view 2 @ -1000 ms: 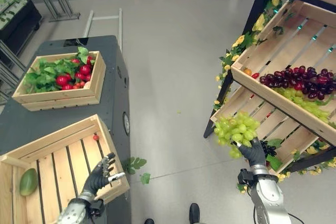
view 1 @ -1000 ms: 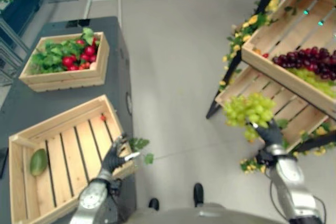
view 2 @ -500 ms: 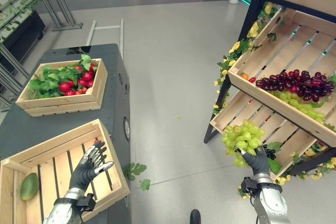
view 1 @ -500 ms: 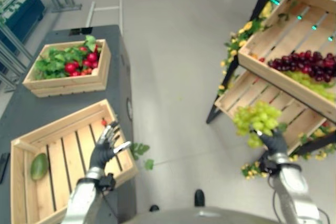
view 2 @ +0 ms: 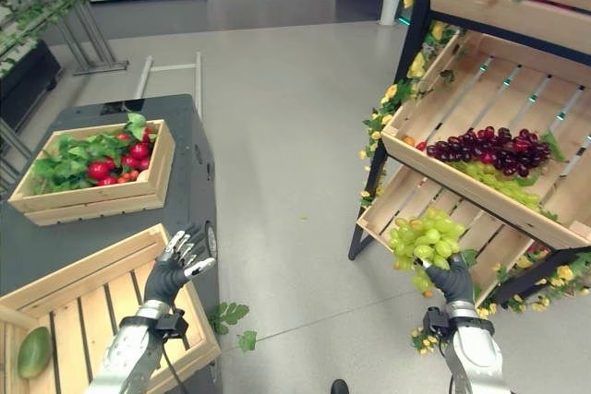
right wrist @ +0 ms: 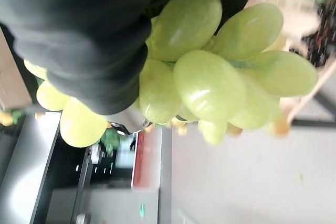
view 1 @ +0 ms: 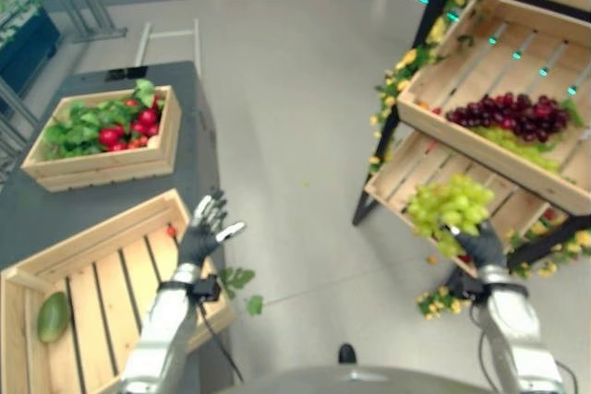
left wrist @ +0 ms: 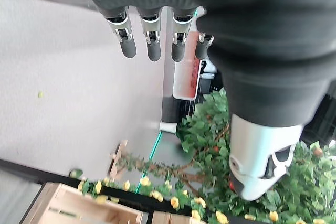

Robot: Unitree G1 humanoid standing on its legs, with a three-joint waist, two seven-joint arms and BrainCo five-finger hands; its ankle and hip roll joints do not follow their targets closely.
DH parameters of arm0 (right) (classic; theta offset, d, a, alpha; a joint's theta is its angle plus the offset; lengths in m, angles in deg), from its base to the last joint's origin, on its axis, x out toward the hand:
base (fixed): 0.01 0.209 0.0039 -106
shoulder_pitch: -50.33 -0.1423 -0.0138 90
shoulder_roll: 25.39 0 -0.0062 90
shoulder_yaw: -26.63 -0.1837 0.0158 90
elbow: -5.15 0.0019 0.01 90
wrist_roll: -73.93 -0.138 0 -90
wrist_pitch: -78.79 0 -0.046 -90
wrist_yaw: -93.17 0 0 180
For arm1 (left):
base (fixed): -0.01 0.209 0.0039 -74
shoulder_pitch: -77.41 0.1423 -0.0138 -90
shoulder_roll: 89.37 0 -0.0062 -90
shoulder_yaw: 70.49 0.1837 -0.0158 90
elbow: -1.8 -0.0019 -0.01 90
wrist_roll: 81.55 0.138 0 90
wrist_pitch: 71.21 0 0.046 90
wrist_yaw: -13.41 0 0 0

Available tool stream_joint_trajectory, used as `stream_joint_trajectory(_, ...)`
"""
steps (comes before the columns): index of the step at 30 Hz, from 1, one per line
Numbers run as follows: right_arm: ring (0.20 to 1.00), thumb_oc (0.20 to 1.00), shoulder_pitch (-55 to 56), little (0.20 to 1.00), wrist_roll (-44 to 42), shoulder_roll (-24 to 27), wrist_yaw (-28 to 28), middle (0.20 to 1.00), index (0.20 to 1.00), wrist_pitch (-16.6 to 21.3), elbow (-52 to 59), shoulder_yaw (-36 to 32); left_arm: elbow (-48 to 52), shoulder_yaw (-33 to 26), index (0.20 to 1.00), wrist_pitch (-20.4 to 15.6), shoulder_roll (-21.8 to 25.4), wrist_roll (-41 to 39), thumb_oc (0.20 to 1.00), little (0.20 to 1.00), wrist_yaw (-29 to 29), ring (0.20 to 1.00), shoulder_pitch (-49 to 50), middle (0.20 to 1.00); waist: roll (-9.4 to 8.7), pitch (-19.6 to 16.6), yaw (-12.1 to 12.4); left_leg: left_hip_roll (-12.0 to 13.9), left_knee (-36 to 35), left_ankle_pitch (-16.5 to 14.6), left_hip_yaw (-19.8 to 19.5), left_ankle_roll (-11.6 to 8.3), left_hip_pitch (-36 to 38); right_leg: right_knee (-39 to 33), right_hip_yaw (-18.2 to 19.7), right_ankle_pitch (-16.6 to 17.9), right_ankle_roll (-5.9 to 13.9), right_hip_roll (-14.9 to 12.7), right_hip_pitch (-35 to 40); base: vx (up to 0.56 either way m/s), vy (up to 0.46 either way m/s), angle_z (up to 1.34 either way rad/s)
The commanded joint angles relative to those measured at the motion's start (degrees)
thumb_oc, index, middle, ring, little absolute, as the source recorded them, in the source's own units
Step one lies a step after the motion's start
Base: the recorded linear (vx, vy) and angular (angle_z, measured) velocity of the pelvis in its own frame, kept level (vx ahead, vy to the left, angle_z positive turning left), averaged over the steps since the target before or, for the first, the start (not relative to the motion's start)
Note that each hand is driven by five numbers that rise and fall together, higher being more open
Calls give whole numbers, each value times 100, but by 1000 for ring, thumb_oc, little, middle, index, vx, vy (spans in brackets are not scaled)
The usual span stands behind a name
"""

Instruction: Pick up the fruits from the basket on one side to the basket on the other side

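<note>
My right hand [view 1: 480, 246] is shut on a bunch of green grapes [view 1: 450, 207], held up in front of the lower slanted shelf crate [view 1: 417, 169] on the right. The grapes [right wrist: 220, 72] bulge out past the hand's dark cover in the right wrist view. My left hand [view 1: 205, 232] is open, fingers spread and straight [left wrist: 152, 38], raised above the right edge of the near wooden crate [view 1: 111, 237] on the dark table. A green mango [view 1: 53, 316] lies at that crate's left end, and a small red fruit [view 1: 171, 231] sits at its far side.
A second crate [view 1: 102, 161] of red fruits and green leaves stands farther back on the table [view 1: 65, 205]. The upper shelf crate [view 1: 480, 53] holds dark purple grapes [view 1: 510, 115] over green ones. Grey floor [view 1: 286, 136] lies between table and shelf. A leafy sprig [view 1: 238, 281] lies on the floor.
The camera has tilted up, showing more of the shelf. My left hand has risen from the near crate's edge with fingers spread. The right hand keeps its hold on the grapes by the lower shelf.
</note>
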Motion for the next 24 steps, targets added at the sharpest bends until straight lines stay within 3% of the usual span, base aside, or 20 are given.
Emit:
stream_joint_trajectory(1,200,200,-512,200,44,392,135,200,200,281,580,-659,-352,99,1000,-67,28,199,1000,1000,25,1000,-410,1000,16,-34,-79,-204,25,-415,-61,96,-54,58,95,-820,377,129,324,3,8,-26)
stream_joint_trajectory(13,200,200,-540,200,-104,861,272,200,200,182,738,-1285,-874,266,1000,76,-91,399,1000,1000,83,1000,-555,1000,67,-21,-278,-227,48,-449,177,118,-63,58,362,-751,394,201,188,15,4,-12)
stream_joint_trajectory(24,200,200,-1058,200,-573,2104,335,200,200,98,333,-1594,-1004,574,1000,178,-61,393,1000,1000,-20,1000,-710,1000,120,-6,-362,-234,72,-534,447,143,-43,58,681,-728,402,306,71,7,0,-19)
